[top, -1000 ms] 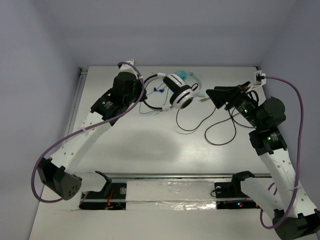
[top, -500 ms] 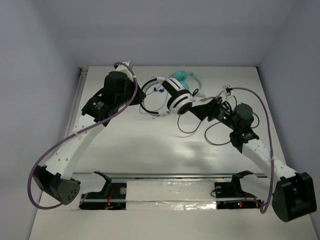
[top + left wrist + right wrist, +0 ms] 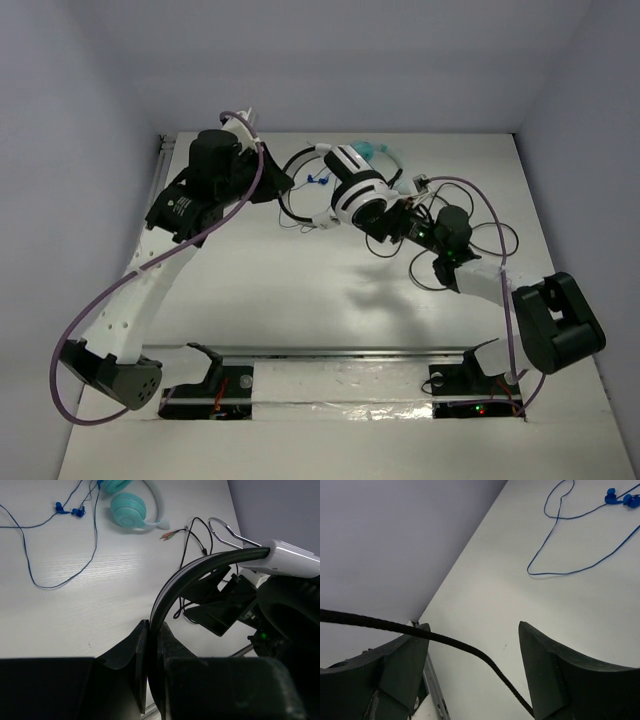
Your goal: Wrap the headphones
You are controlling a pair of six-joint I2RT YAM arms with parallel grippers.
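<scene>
The headphones hang tilted above the table's back middle, white earcups with black pads. My left gripper is shut on their black-and-white headband, which runs up from between the jaws in the left wrist view. Their thin dark cable loops over the table to the right. My right gripper is open just right of and below the earcup. In the right wrist view the dark cable crosses the gap between its fingers without being pinched.
Small teal headphones lie at the back, with a separate pair of blue wired earbuds spread on the table beside them. A metal rail runs along the table's left edge. Walls close in on three sides.
The right arm has swung left and forward, bringing its open gripper from the right side up to the earcup. The left arm lifted the headphones slightly.
</scene>
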